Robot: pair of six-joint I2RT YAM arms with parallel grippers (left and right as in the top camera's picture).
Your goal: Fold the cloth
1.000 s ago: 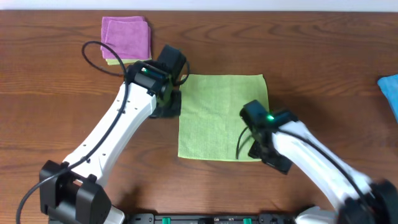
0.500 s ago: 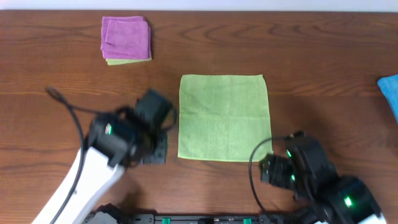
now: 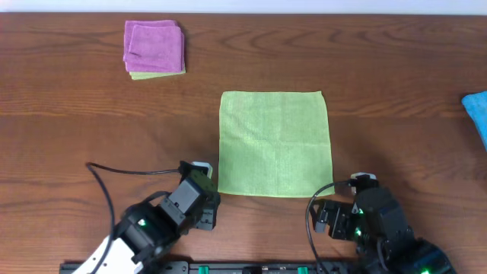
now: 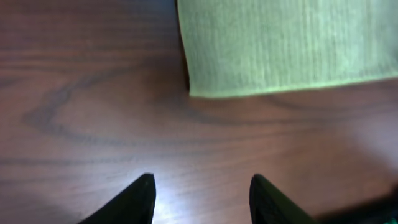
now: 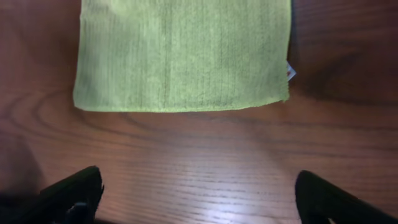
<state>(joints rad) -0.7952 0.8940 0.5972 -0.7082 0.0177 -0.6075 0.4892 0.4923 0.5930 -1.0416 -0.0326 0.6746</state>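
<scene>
Lime-green cloth (image 3: 275,143) lies flat mid-table (image 3: 380,61), clear of both my grippers.

My left gripper (image 4: 202,196): fingers apart, bare wood between them, nothing held. The cloth's near-left corner sits ahead of the fingertips, not touching.

My right gripper (image 5: 199,193): fingers spread wide, empty. The cloth's near edge runs across ahead of it, with a small white tag (image 5: 290,72) at its right-hand corner.

From overhead, I have one gripper just off each near corner of the cloth, on the near side.

Purple cloth (image 3: 154,47) at far left, well apart. Bright blue cloth (image 3: 477,114) at the right border.
</scene>
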